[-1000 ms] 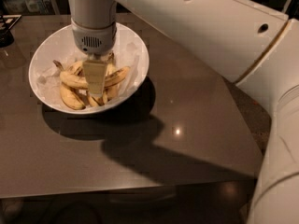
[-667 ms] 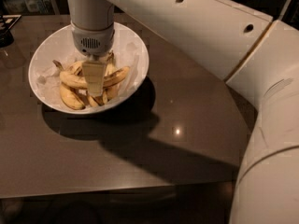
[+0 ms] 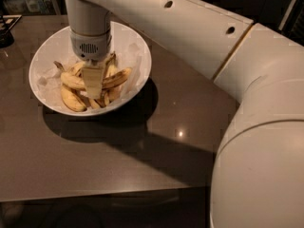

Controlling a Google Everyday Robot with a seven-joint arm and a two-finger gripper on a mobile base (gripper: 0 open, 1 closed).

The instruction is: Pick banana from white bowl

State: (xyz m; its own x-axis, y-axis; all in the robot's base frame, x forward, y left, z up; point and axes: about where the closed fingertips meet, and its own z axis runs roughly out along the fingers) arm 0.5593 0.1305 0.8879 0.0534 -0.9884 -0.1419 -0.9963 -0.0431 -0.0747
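1 hand (image 3: 93,82), low inside the white bowl (image 3: 137,49), amid the fruit.
1 banana (image 3: 118,77), long and brown-streaked, reaching out to the right of the hand.
Several shorter bananas (image 3: 71,99), left of the hand.
1 dark glossy surface (image 3: 118,165), beneath the bowl.

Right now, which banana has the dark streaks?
The long banana reaching right from the gripper, which is down in the bowl. The shorter ones on the left are stubbier.
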